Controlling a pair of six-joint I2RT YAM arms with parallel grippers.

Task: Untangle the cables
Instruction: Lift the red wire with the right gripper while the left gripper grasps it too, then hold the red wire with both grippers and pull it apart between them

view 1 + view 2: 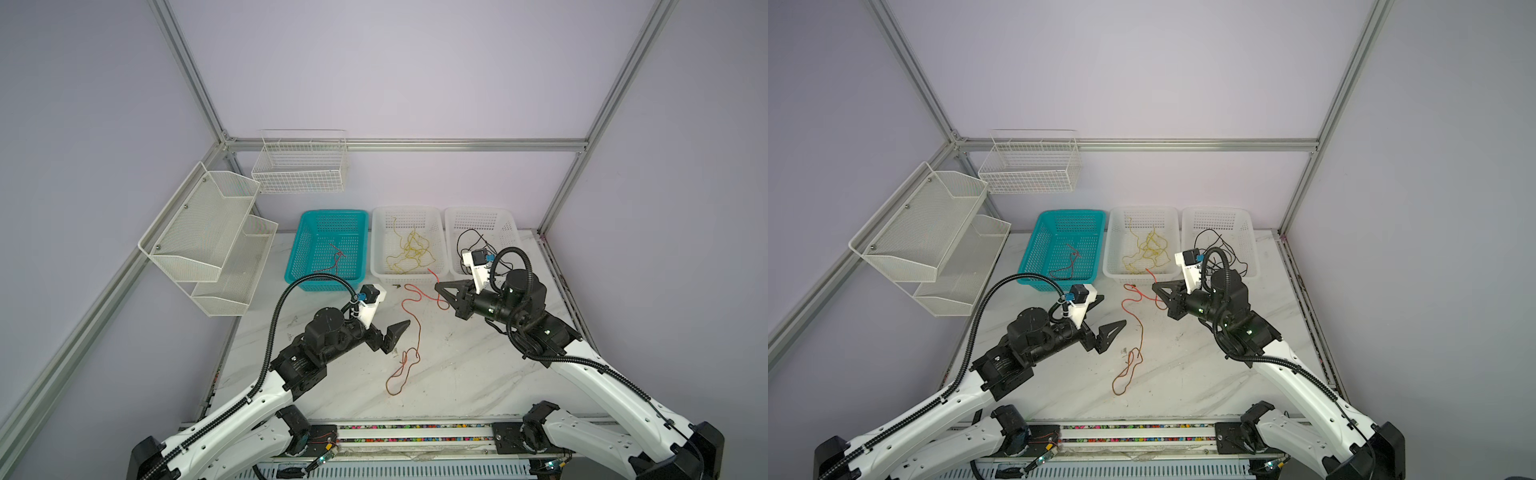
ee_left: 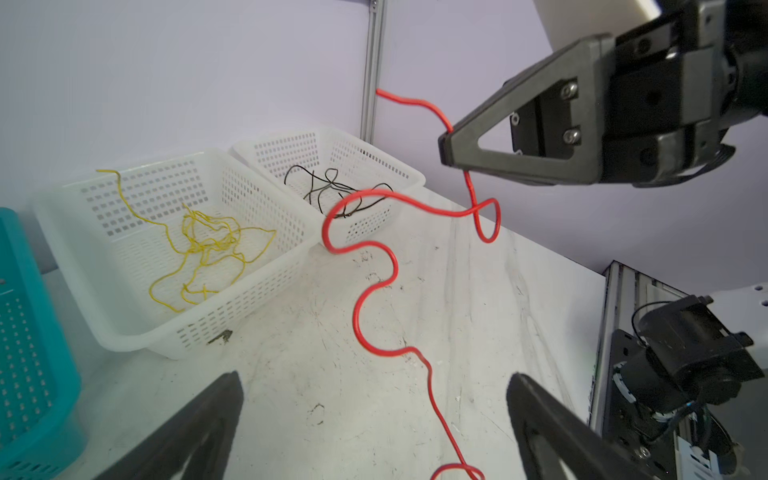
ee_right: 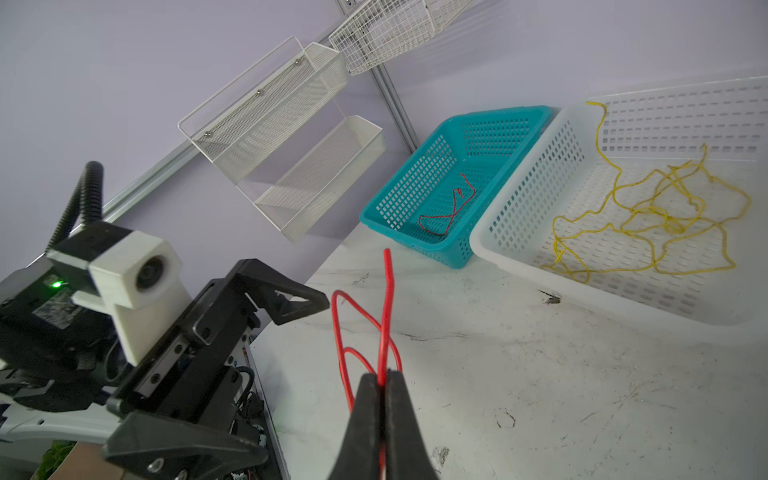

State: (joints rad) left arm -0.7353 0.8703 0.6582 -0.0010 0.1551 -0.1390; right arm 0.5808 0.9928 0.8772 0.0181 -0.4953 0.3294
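tabletop (image 3: 540, 374): wrist views show right gripper (image 3: 381, 376) clamping red cable (image 3: 387, 299), left gripper (image 2: 374, 376) spread wide.

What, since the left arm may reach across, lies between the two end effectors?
Only the red-orange cable: pinched in the shut right end effector, it trails onto the table beside the open left end effector. Both top views show it.

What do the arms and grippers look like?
The left arm and right arm have white shells and black joints; a black ribbed hose runs along each. Each wrist carries a white camera mount. The left gripper and right gripper are black, with hollow triangular fingers.
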